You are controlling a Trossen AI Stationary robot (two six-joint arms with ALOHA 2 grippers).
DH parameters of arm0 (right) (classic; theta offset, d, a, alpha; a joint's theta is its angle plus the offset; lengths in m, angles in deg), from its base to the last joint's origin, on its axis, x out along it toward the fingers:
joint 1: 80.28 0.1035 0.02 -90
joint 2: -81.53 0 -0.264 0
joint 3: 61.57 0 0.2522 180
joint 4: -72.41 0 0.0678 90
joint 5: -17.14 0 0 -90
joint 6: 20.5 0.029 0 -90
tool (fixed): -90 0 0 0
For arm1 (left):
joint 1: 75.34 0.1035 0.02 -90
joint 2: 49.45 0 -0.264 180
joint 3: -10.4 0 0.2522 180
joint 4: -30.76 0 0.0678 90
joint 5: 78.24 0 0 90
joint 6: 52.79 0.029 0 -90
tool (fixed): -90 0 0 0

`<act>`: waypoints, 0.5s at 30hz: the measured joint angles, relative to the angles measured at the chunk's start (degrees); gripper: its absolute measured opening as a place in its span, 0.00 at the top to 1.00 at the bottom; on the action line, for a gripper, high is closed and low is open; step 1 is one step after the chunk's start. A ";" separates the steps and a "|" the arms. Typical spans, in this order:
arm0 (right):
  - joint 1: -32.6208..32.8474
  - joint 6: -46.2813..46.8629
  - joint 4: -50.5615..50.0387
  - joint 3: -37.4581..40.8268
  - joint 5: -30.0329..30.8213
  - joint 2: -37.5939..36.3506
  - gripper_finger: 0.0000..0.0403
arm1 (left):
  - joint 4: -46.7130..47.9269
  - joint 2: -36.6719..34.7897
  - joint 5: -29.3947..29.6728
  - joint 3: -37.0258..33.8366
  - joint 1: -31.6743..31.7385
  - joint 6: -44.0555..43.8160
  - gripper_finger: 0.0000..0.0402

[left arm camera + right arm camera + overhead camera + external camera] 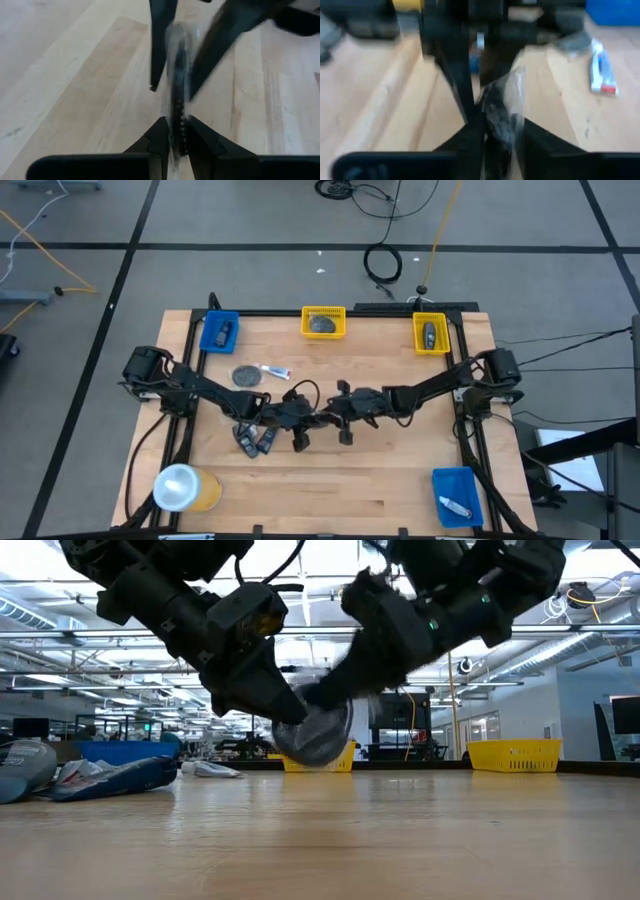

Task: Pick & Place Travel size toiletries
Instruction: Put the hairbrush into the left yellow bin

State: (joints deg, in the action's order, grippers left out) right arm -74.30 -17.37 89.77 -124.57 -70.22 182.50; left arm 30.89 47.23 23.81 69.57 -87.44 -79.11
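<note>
Above the table's middle, the high view showed the left gripper (300,442) and right gripper (346,436) close together, what they held hidden; a grey disc (247,375) and a white tube (275,372) lay behind the left arm, black pieces (256,440) beside it. At table height, both grippers met on a round, flat, grey disc in clear wrap (314,732), held clear of the wood. From the left wrist, the fingers (159,136) pinched that disc (178,90) edge-on. From the right wrist, the fingers (470,132) were closed on its crinkled wrap (504,107).
</note>
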 joint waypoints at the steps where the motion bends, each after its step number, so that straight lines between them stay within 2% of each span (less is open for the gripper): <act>1: 0.00 -0.24 -0.13 0.03 -0.01 0.01 0.87 | 0.17 0.02 0.26 0.00 0.04 0.76 0.86; 4: 0.04 -0.79 -0.17 0.00 -0.07 -0.16 0.95 | 0.38 0.01 0.41 0.00 0.03 2.39 0.86; 7: 0.02 0.78 -1.96 0.00 0.13 -0.50 0.94 | 2.87 -0.02 0.13 0.00 0.04 2.55 0.86; 11: -0.35 3.77 -5.60 0.10 3.54 -0.69 0.90 | 12.76 -2.62 0.33 0.00 0.07 -0.55 0.86; 13: -0.70 3.80 -6.08 1.08 6.75 -1.49 0.91 | 19.09 -4.29 3.03 -0.04 -0.09 -3.29 0.86; 15: -1.49 3.85 -5.39 1.88 8.78 -2.45 0.94 | 22.25 -5.44 8.27 -0.09 -0.93 -5.73 0.86</act>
State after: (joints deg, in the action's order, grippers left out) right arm -75.79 -13.51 84.38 -122.69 -61.44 180.05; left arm 53.14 41.79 32.08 69.48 -88.37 -84.84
